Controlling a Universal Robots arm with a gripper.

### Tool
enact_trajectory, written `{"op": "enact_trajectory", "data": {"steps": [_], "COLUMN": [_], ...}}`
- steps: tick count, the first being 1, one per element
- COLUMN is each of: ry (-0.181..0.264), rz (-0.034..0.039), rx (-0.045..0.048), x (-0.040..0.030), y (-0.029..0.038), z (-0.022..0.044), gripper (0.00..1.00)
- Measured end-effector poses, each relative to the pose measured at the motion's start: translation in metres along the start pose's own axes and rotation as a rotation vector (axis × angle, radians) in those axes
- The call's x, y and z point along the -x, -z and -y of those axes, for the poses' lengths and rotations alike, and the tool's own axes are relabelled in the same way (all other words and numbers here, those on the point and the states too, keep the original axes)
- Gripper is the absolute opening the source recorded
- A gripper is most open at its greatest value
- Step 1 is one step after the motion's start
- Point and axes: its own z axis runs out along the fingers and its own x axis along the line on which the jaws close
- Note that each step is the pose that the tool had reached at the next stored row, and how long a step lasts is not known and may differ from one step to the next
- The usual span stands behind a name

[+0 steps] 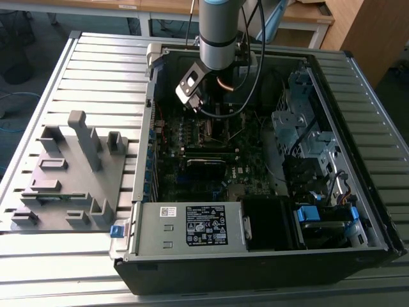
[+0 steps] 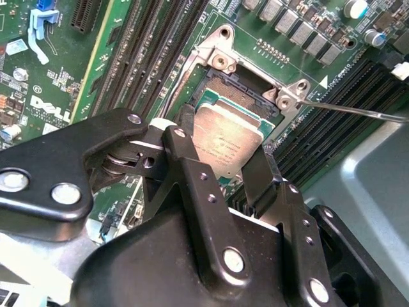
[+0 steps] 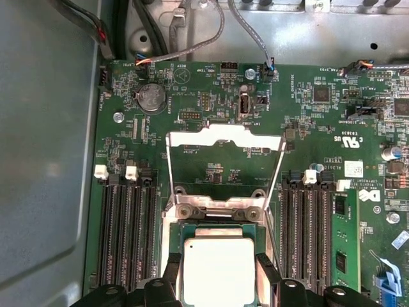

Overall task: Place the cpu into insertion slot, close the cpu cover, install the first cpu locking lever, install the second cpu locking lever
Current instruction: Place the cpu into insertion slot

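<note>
In both wrist views the cpu (image 2: 227, 144) (image 3: 217, 268), a flat silver-grey square, sits between my gripper's (image 2: 223, 153) (image 3: 218, 274) two black fingers (image 2: 186, 137), which press on its opposite edges. It hangs just over the insertion slot (image 2: 239, 86) (image 3: 220, 214), whose dark centre shows past the chip's far edge. The cpu cover (image 3: 223, 135) stands swung open behind the slot, a thin silvery frame with a large window. A thin wire locking lever (image 2: 358, 110) sticks out sideways from the slot's corner. In the exterior view the arm (image 1: 217, 38) reaches down into the open computer case.
Long black memory slots (image 3: 128, 230) (image 3: 310, 224) flank the insertion slot on both sides. Cables (image 3: 192, 45) run along the board's far edge near a coin battery (image 3: 152, 97). A grey fixture (image 1: 70, 173) lies on the exterior view's left, and the power supply (image 1: 192, 227) is near the case's front.
</note>
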Motion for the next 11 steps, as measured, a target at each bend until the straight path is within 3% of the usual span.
{"op": "enact_trajectory", "data": {"steps": [11], "ry": [-0.004], "rz": [0.0004], "rx": [0.0001], "x": [0.0001], "y": [-0.0047], "z": [0.0016], "gripper": [0.54]}}
